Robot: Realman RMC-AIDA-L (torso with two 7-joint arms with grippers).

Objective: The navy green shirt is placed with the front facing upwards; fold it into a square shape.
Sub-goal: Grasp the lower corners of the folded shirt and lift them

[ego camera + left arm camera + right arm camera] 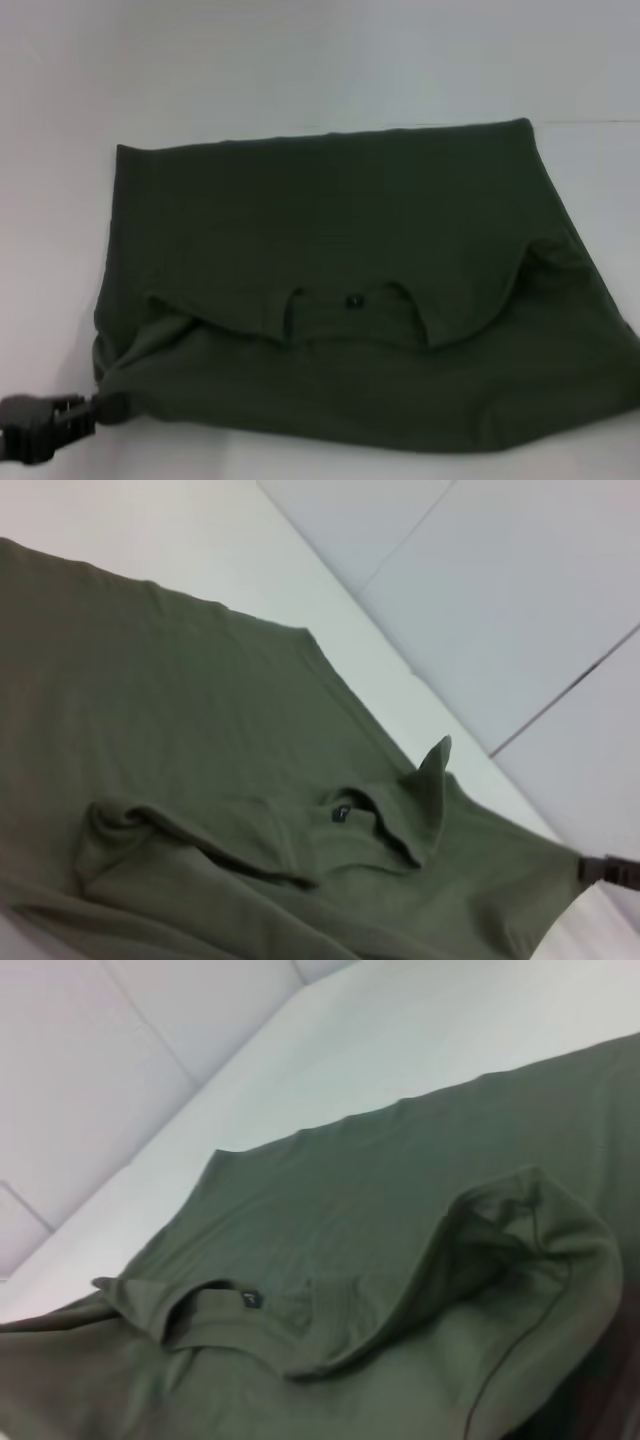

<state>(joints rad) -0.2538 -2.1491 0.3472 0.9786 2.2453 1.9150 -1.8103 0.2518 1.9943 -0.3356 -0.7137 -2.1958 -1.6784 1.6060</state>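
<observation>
The navy green shirt (340, 230) lies on the white table, folded over itself with its plain green side up. The collar opening with a small dark label (352, 300) shows near the fold edge. The cream lettering is hidden. My left gripper (92, 412) is at the shirt's near left corner, low over the table, shut on the cloth. In the left wrist view the shirt (180, 730) runs to a drawn-out far corner that ends at my right gripper (610, 870), which is outside the head view. The right wrist view shows the shirt (380, 1220) and its rolled fold.
The white table (300, 70) stretches beyond the shirt at the back and on the left. The floor beside the table shows pale tiles (520, 600). The shirt's right side reaches the edge of the head view.
</observation>
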